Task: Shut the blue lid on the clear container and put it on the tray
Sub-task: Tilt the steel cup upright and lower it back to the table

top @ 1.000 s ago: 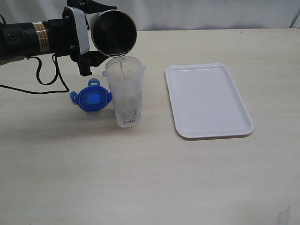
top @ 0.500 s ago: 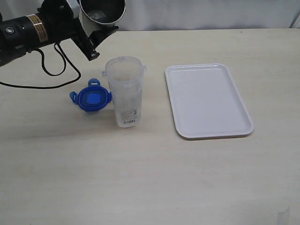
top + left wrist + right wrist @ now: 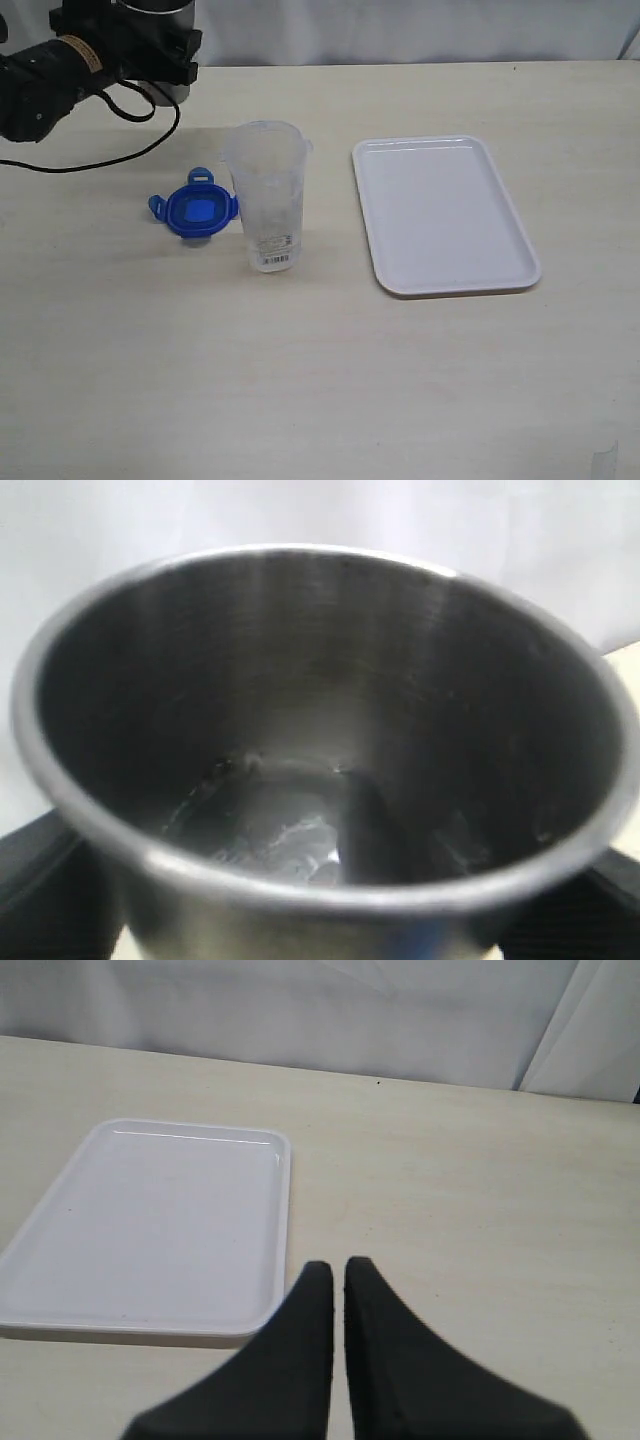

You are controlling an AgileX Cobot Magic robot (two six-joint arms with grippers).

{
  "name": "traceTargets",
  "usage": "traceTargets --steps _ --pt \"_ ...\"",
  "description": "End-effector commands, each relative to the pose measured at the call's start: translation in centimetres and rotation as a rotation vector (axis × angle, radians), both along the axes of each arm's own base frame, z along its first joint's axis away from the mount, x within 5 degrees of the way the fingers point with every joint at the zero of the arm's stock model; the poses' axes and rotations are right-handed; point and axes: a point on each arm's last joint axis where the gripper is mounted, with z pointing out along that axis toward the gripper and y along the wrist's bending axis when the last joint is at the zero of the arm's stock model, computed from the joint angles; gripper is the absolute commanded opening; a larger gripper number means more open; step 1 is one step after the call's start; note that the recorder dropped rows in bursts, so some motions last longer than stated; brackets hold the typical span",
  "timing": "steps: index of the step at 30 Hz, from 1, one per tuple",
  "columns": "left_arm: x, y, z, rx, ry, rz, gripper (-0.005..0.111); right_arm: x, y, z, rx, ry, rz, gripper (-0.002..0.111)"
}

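The clear container [image 3: 266, 196] stands upright and uncovered at the table's middle, with a white barcode label near its base. The blue lid [image 3: 195, 212] lies flat just to its left, touching or nearly touching it. The white tray [image 3: 445, 215] lies to the right, with nothing on it. My left gripper [image 3: 150, 45] is at the far back left, shut on a steel cup [image 3: 320, 780] held upright. That cup fills the left wrist view. My right gripper [image 3: 338, 1270] is shut on nothing, held back from the tray [image 3: 150, 1220]; it is out of the exterior view.
A black cable [image 3: 110, 155] trails from the left arm across the table's back left. A white backdrop [image 3: 400, 30] runs along the far edge. Bare tabletop [image 3: 320, 380] stretches in front of the container and tray.
The left arm has swung the steel cup from tilted over the container's mouth back to upright. It has carried the cup left and toward the back. Container, lid and tray have not moved.
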Motion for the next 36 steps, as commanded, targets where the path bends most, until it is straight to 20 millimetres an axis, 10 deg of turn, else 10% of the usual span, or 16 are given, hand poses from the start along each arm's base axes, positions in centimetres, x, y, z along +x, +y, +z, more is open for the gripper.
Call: traceTargets --steps 1,11,36 --pt "1.4 2.2 -0.5 -0.184 -0.014 0.085 0.0 0.0 0.0 0.0 -0.008 -0.003 -0.002 0.004" --pt "2.8 5.5 -6.0 -0.256 0.035 0.157 0.0 0.0 0.0 0.0 -0.008 -0.003 -0.002 0.004" --pt "2.8 5.3 -6.5 -0.153 0.034 0.121 0.0 0.0 0.0 0.0 -0.008 -0.003 -0.002 0.004"
